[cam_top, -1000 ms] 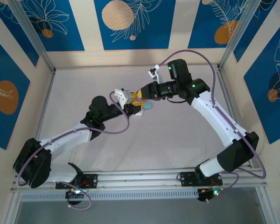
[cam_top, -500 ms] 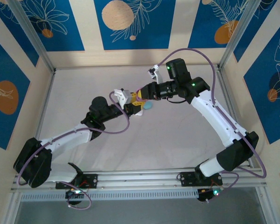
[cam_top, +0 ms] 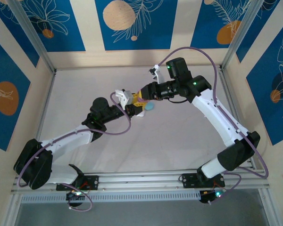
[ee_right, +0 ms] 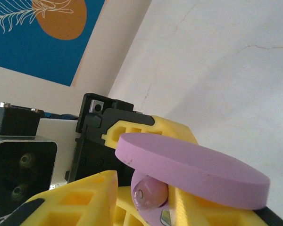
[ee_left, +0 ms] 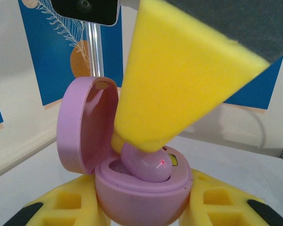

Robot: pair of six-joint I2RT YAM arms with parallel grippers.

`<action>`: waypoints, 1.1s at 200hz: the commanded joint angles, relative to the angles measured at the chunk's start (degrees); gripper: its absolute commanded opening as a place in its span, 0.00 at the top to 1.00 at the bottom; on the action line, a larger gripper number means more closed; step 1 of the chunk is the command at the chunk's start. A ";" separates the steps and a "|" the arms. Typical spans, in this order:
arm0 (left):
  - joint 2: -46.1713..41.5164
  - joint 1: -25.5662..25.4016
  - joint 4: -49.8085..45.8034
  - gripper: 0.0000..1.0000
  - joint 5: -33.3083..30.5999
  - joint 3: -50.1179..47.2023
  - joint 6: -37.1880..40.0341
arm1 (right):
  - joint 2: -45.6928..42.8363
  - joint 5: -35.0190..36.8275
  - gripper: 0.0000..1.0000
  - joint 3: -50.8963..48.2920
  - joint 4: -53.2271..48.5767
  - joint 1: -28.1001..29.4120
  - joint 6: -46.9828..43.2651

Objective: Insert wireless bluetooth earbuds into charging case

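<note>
Left wrist, left end effector [ee_left: 141,207] clamping open case [ee_left: 80,127], right end effector [ee_right: 148,202] reaching onto earbud [ee_left: 146,165] inside rim

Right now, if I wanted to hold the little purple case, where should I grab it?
Grab the purple case by its round bottom half, pinching from both sides below the rim, like the left gripper does. The lid stands open on one side and the earbud sits in the top opening, so the top should probably stay free.
</note>
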 commanded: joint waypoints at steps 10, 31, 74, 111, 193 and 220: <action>-1.44 -0.59 6.08 0.72 -0.82 0.00 0.17 | -1.17 1.28 0.59 1.62 -2.75 0.22 0.04; -1.57 -0.58 5.64 0.72 -1.02 -0.09 0.38 | -3.41 0.79 0.54 1.21 -1.67 -0.06 0.04; -1.90 -0.59 5.18 0.72 -1.72 -0.27 0.64 | -10.44 -2.03 0.52 -2.74 2.06 -2.69 -0.71; -2.83 -0.57 4.43 0.72 -2.00 -0.01 0.70 | -21.93 10.51 0.51 -14.67 5.90 -13.22 0.80; -5.04 -0.72 2.63 0.72 -1.88 -0.18 0.26 | -8.00 8.26 0.57 -34.60 6.14 -56.59 -2.42; -5.13 -0.68 2.23 0.72 -1.89 0.21 0.58 | 0.81 13.01 0.57 -31.19 4.68 -56.75 -4.83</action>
